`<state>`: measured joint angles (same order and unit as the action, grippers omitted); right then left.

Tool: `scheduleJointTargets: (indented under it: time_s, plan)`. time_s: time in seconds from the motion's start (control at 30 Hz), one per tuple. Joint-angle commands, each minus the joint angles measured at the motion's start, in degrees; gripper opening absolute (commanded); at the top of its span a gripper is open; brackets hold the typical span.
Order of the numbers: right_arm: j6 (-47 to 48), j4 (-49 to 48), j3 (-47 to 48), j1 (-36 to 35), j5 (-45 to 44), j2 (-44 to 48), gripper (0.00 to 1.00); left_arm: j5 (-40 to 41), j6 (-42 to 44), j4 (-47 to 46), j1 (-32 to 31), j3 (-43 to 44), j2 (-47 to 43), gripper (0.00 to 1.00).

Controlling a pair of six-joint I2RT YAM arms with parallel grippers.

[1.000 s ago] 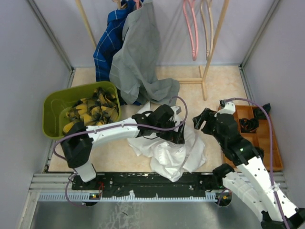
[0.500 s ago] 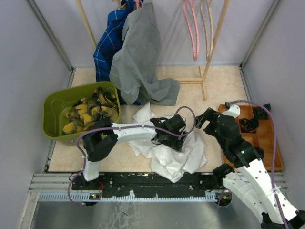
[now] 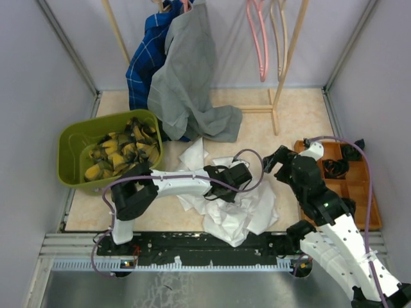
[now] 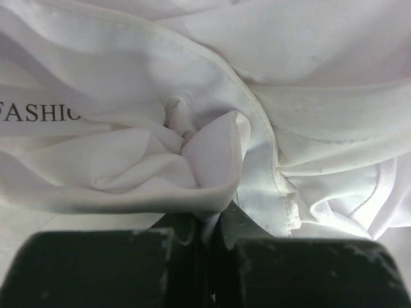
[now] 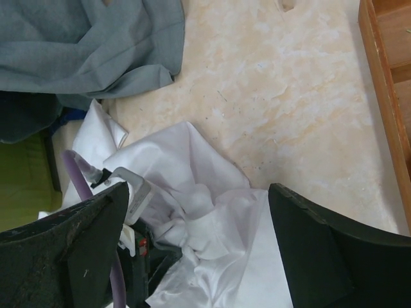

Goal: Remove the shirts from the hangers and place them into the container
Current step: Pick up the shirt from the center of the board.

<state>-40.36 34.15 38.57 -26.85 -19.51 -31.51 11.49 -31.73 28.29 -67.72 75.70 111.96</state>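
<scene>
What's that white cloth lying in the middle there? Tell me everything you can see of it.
It is a plain white shirt of thin, soft cloth with stitched hems, off any hanger and lying crumpled in a loose heap on the beige table just ahead of the two arms. A printed strip in its folds reads "FASHIO", the rest hidden. The left arm's jaws are shut on a fold near its middle. Its far corner reaches the hem of the grey shirt.

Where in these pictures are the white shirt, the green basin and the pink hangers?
white shirt [image 3: 260,206], top view, on its crumpled right-hand fold.
green basin [image 3: 69,153], top view, on its bare left inner wall.
pink hangers [image 3: 261,70], top view, near one's lower end.
</scene>
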Motion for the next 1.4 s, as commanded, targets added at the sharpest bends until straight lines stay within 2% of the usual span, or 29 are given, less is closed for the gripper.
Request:
scheduleJointTargets:
  time_s: [0.0, 0.17, 0.27, 0.43, 0.47, 0.53, 0.63, 0.77, 0.83, 0.97, 1.13, 1.23, 1.37]
  plan:
    - [-1.2, -3.5, -0.3, 0.1, -0.9, 1.0, 0.9, 3.2, 0.0, 9.0, -1.2, -2.5, -2.2, 0.0]
    - [-1.6, -3.8, -1.0, 0.1, 1.0, 0.6, 0.9, 10.6, 1.1, 10.9, -1.1, 0.6, -13.1, 0.0]
    - [-1.7, -4.8, -1.6, 0.2, 3.1, 0.0, 0.86, 15.3, 3.2, 8.0, -1.0, -1.7, -18.3, 0.0]
    - [-3.1, -5.3, -2.1, 0.2, 7.6, -3.5, 0.58, 17.0, 4.5, 9.9, -1.1, -2.8, -19.4, 0.0]
    - [-5.1, -4.2, -2.2, 0.2, 7.5, -4.4, 0.5, 16.4, 4.6, 9.7, -1.0, -3.3, -19.1, 0.0]
    - [-6.6, -6.2, -4.9, 0.1, 10.3, -5.9, 0.42, 13.8, 4.5, 8.5, -1.0, -3.7, -17.9, 0.02]
    - [-8.8, -9.6, -10.2, 0.1, 16.0, -8.7, 0.28, 8.1, 3.4, 6.9, -1.1, -2.3, -15.5, 0.12]
    - [-11.1, -12.1, -14.2, 0.1, 21.9, -13.6, 0.24, 2.1, 2.4, 3.4, -1.0, -1.3, -13.2, 0.21]
    - [-11.5, -15.0, -16.5, 0.1, 24.7, -15.1, 0.24, 1.3, 1.9, 3.3, -1.0, -0.8, -12.1, 0.3]
    - [-11.3, -22.0, -20.0, -0.1, 30.3, -20.5, 0.24, -3.3, 2.7, -1.8, 0.0, -3.4, -11.7, 0.62]
    - [-14.8, -35.3, -22.7, -2.1, 37.5, -29.4, 0.24, -13.3, 1.1, -10.8, 1.4, -8.1, -13.0, 0.88]
    - [-16.0, -40.7, -21.5, -4.6, 38.4, -33.4, 0.25, -15.8, 0.8, -10.8, 1.5, -8.2, -11.6, 0.91]
    - [-15.0, -33.8, -17.5, -5.2, 31.2, -32.4, 0.25, -13.4, 0.0, -4.5, 1.4, -6.4, -9.4, 0.92]
